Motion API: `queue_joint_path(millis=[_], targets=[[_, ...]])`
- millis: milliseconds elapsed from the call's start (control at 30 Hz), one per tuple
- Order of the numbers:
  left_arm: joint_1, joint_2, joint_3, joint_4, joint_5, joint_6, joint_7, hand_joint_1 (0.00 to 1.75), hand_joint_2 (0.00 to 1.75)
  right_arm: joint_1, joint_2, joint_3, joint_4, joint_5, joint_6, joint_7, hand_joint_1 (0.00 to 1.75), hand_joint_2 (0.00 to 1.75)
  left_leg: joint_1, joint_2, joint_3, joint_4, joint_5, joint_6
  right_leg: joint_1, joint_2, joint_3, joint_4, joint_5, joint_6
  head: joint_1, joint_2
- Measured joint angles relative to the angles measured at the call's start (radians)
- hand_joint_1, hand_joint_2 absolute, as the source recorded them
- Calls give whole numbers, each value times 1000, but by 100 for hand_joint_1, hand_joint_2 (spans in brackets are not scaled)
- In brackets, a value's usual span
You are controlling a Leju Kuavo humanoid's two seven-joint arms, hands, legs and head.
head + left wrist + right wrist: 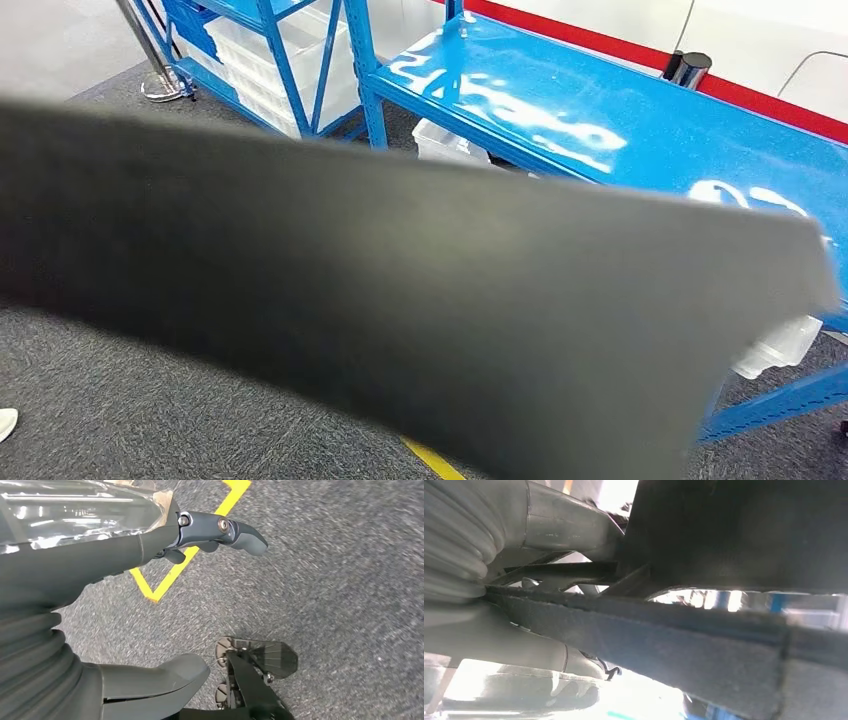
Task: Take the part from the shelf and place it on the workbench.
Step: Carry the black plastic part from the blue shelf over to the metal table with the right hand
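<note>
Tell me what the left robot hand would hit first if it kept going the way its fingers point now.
Probably the grey carpet floor. In the wrist view the left robot hand points out over the carpet past the yellow floor marking, with nothing between. Depth is unclear, so how far off the floor lies can't be judged.

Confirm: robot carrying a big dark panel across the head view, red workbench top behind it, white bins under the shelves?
One thing is off: the workbench top is glossy blue, not red, as the head view shows. Red there is a strip along the wall behind it. The rest holds: a big dark panel spans the head view, and white bins sit under the blue shelves.
</note>
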Motion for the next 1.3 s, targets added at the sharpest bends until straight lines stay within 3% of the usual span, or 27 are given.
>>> queue_joint_path(millis=[33,100,167,233,300,367,433,467,500,567,600,667,733,800,867,933,967,1000,1033,1100,1167,1233,1300], targets=[[0,0,0,0,0,0,1,0,175,0,1,0,2,0,1,11,175,175,-2,12,40,-70,31,6,1,-10,1,0,-1,-1,0,0],[-2,1,0,0,-1,0,2,0,175,-1,3,-2,6,0,2,20,175,175,-16,58,111,-200,66,23,7,-28,1,-1,-3,0,0,0],[-4,1,0,0,-2,0,3,0,175,-1,4,-2,11,1,3,25,175,175,-30,76,130,-242,66,36,11,-46,0,-2,-5,5,1,0],[-2,2,0,0,-2,1,4,0,175,-5,7,-3,21,5,7,40,175,175,-31,52,133,-253,74,46,11,-57,2,-2,-8,12,0,0],[-2,2,0,0,-1,1,5,0,175,-15,9,-2,46,13,13,58,175,175,-23,30,145,-270,87,58,9,-16,-13,38,-32,13,1,0],[-4,0,0,0,-2,0,5,0,175,-22,6,-3,90,16,19,67,175,175,-18,3,150,-277,94,65,6,38,-64,152,-81,7,4,0],[-3,-1,0,0,-5,0,5,0,175,-24,2,-5,142,17,28,70,175,175,-17,-28,149,-276,95,65,3,51,-121,263,-114,10,4,0],[-2,-2,0,0,-7,0,6,0,175,-25,0,-6,166,18,33,70,175,175,-15,-45,149,-275,95,63,0,53,-129,272,-110,18,4,0],[-1,-2,0,0,-9,0,6,0,175,-26,0,-6,188,18,38,70,175,175,-13,-61,149,-272,95,61,-3,55,-117,240,-89,30,4,0],[-1,-2,0,0,-11,0,6,0,175,-31,1,-6,224,18,44,70,175,175,-6,-93,144,-258,89,50,-15,81,-60,110,-31,56,4,0],[-1,-1,0,0,-11,0,6,0,175,-33,1,-6,238,18,46,70,175,175,-4,-106,137,-246,85,43,-19,96,-37,60,-12,59,5,0],[1,0,0,0,-11,0,8,0,175,-36,3,-5,262,18,49,70,175,175,-3,-124,123,-234,83,31,-18,111,-24,28,-3,51,6,0],[5,1,0,0,-11,1,8,0,175,-37,10,-5,276,18,52,70,175,175,1,-133,114,-233,86,24,-16,94,-24,28,3,38,6,0],[6,1,0,0,-11,1,8,0,175,-40,18,-6,286,18,54,70,175,175,0,-95,96,-200,65,17,-19,76,-23,26,5,25,4,0],[4,0,0,0,-11,1,8,0,175,-41,21,-6,294,18,56,69,175,175,-1,-32,43,-91,9,10,-15,54,-22,25,4,14,1,0],[3,-1,0,0,-11,1,8,0,175,-40,21,-6,303,19,57,69,175,175,1,-7,-19,31,-37,7,-7,28,-23,25,1,8,1,0],[3,-1,0,0,-11,2,8,0,175,-40,22,-6,307,20,58,70,175,175,1,-5,-31,54,-37,9,-4,15,-22,25,-1,6,0,0],[3,-2,0,0,-11,3,9,0,175,-40,23,-6,311,22,60,70,175,175,0,-3,-22,35,-19,13,-1,2,-21,25,-2,4,0,0],[4,-2,0,0,-10,4,9,0,175,-41,24,-5,312,24,61,70,175,175,-2,4,7,-20,12,19,1,-10,-20,25,-4,2,1,0],[2,-1,0,0,-7,7,9,0,175,-46,29,-5,313,28,64,70,175,175,-15,53,82,-158,63,35,7,-29,-16,24,-7,-1,1,0],[0,-1,0,0,-1,10,8,0,175,-49,33,-5,314,30,69,70,175,175,-32,85,112,-221,73,45,10,-47,-15,22,-10,1,1,0],[0,0,0,0,5,13,8,0,175,-50,40,-5,314,32,75,71,175,175,-37,64,115,-233,78,52,10,-64,-11,19,-13,9,1,0],[1,0,0,0,8,16,9,0,175,-53,46,-4,314,33,78,72,175,175,-31,39,126,-251,89,59,7,-30,-18,40,-28,13,2,0]])
